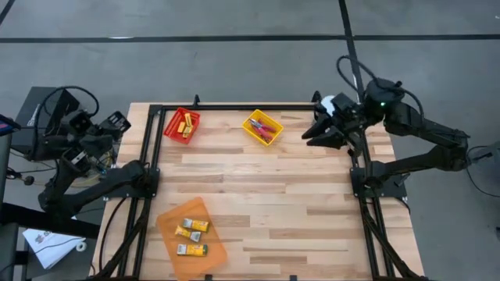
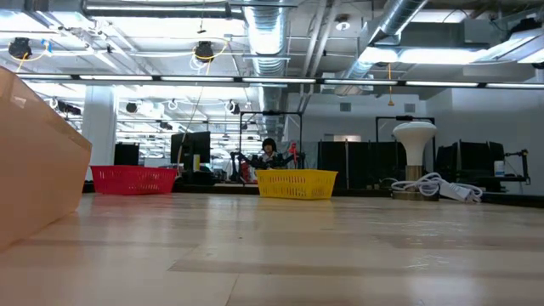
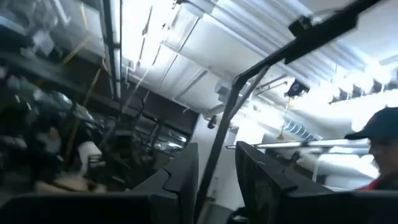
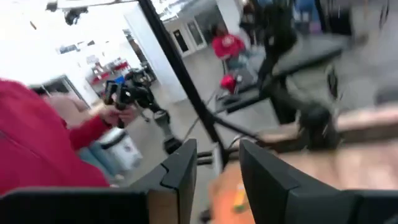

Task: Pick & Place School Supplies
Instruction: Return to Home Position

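Nearby, three yellow-and-white packs lie close together on the orange tray, on the left arm's side of the table. Across the wood, several yellow pieces sit in the red bin, and red-handled tools lie in the yellow bin just beside it. The right gripper hangs over the table's right edge, level with the yellow bin, its fingers apart and holding nothing. The left gripper sits folded off the table's left side, its fingers likewise apart around nothing.
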`<state>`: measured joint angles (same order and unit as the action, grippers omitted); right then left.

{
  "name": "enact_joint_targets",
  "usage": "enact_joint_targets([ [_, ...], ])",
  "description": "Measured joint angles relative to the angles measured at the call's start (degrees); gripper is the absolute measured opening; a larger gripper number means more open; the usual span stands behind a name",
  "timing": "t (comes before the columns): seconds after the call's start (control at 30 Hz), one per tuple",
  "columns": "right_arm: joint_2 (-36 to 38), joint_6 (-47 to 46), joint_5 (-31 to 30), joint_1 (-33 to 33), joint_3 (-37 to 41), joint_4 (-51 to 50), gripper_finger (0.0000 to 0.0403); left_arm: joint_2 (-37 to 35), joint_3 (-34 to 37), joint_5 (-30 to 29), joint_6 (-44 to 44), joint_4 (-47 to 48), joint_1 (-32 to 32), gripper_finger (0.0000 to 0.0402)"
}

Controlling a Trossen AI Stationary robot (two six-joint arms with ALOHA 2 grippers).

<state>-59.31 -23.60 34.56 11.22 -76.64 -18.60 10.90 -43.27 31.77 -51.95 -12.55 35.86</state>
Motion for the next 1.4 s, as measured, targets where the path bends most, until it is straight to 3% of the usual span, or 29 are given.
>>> enact_joint_targets([
  [0.1, 0.10, -4.17, 0.13, 0.44, 0.00, -2.24, 0.0113, 0.78, 0.03, 1.25, -5.08, 0.37, 0.00, 0.0099],
  [0.27, 3.63, 6.15, 3.23, -2.97, -0.08, -1.28, 0.0113, 0.65, 0.03, 13.77, 2.06, -1.62, 0.00, 0.0099],
  [0.5, 12.52, 11.49, -11.20, -11.18, 2.59, -4.07, 0.0113, -4.62, 0.52, 15.85, 10.46, 0.74, 0.04, 0.0099],
  [0.63, 21.76, 12.72, -18.96, -16.63, 10.73, -4.36, 0.0113, -10.69, 5.89, 15.10, 11.44, 1.51, 0.05, 0.0099],
  [0.8, 34.99, 11.83, -26.99, -21.08, 25.21, 1.15, 0.0113, -9.33, 11.29, 16.96, 8.79, 0.66, 0.17, 0.0099],
  [0.93, 45.35, 11.23, -27.09, -22.83, 38.34, 9.39, 0.0113, -10.77, 16.91, 14.19, 11.86, 0.48, 0.15, 0.0099],
  [1.1, 59.05, 9.83, -27.45, -23.61, 54.69, 17.92, 0.0113, -10.80, 23.81, 14.77, 9.65, -3.24, -0.51, 0.0099],
  [1.17, 58.95, 10.12, -27.33, -23.50, 58.98, 24.13, 0.0113, -10.82, 27.61, 14.70, 9.28, -7.73, -0.99, 0.0099],
  [1.4, 57.92, 5.65, -30.27, -23.30, 67.55, 24.45, 0.0113, -10.89, 42.88, 12.51, 5.53, -23.40, -3.01, 0.0099],
])
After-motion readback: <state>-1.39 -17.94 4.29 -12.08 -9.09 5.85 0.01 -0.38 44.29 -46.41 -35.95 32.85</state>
